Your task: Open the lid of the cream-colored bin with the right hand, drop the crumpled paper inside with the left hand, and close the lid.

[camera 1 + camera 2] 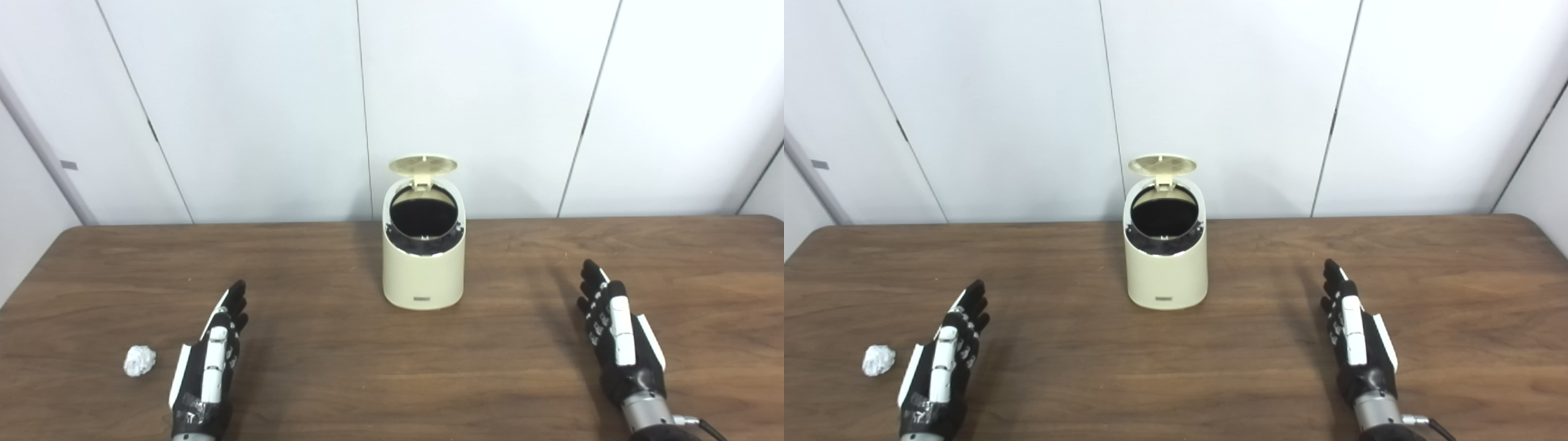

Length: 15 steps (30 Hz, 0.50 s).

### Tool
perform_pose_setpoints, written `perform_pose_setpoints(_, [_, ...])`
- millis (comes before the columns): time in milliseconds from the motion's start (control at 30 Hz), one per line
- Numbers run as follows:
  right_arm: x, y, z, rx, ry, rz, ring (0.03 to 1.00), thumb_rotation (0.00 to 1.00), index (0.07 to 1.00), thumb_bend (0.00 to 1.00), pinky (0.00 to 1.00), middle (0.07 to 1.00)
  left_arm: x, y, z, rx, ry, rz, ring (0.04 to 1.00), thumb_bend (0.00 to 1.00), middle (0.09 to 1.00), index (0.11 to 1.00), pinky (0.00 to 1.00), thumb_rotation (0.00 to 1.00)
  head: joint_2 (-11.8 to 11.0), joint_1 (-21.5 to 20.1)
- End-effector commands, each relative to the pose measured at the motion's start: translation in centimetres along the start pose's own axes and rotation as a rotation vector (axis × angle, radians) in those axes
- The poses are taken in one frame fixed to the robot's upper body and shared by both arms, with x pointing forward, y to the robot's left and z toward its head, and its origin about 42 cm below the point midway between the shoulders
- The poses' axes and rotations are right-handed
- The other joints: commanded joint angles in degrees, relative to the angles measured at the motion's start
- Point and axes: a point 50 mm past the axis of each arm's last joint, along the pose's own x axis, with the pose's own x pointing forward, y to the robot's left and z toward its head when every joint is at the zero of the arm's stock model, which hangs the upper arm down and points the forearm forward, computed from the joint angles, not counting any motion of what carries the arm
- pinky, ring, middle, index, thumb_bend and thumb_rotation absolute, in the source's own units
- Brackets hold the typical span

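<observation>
The cream-colored bin (423,272) stands upright at the middle of the brown table. Its round lid (423,164) is tipped up and back, and the dark inside shows. The crumpled white paper (139,360) lies on the table at the front left. My left hand (211,361) is open and empty, fingers straight, just right of the paper and apart from it. My right hand (618,334) is open and empty at the front right, well away from the bin. In the right eye view the bin (1167,269), paper (878,359) and both hands show the same.
The wooden table (392,380) has its far edge against a white panelled wall (257,104). Bare tabletop lies between the two hands and in front of the bin.
</observation>
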Motion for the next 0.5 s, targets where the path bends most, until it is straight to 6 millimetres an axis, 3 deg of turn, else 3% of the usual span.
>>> perform_pose_setpoints(0, [0.4, 0.5, 1.0, 0.009, -0.072, 0.008, 0.984, 1.00, 0.929, 0.58, 1.00, 0.969, -2.0, 0.8, -2.3, 0.011, 0.075, 0.011, 0.999, 0.41, 0.982, 0.948, 1.00, 0.96, 0.1, 0.1])
perform_pose_setpoints(267, [0.3, 0.5, 0.9, 0.007, -0.062, 0.024, 0.969, 1.00, 0.926, 0.56, 1.00, 0.962, -1.6, 1.0, -0.7, 0.043, 0.045, 0.036, 0.980, 0.48, 0.973, 0.937, 0.99, 0.79, 0.6, 3.6])
perform_pose_setpoints(333, [0.4, 0.3, 1.0, 0.001, -0.060, 0.027, 0.975, 1.00, 0.931, 0.55, 1.00, 0.970, -1.4, 1.0, -0.2, 0.095, 0.043, 0.035, 0.960, 0.49, 0.960, 0.932, 0.97, 0.70, 0.8, 5.0])
perform_pose_setpoints(400, [0.4, 0.1, 1.0, -0.002, -0.058, 0.028, 0.976, 1.00, 0.938, 0.53, 1.00, 0.971, -1.3, 0.9, 0.5, 0.144, 0.046, 0.040, 0.940, 0.59, 0.934, 0.913, 0.94, 0.52, 0.7, 6.0])
perform_pose_setpoints(467, [0.5, -0.1, 0.9, 0.005, -0.058, 0.029, 0.977, 1.00, 0.940, 0.52, 1.00, 0.971, -1.2, 0.9, 1.1, 0.174, 0.033, 0.044, 0.929, 0.62, 0.922, 0.906, 0.93, 0.44, 0.6, 8.0])
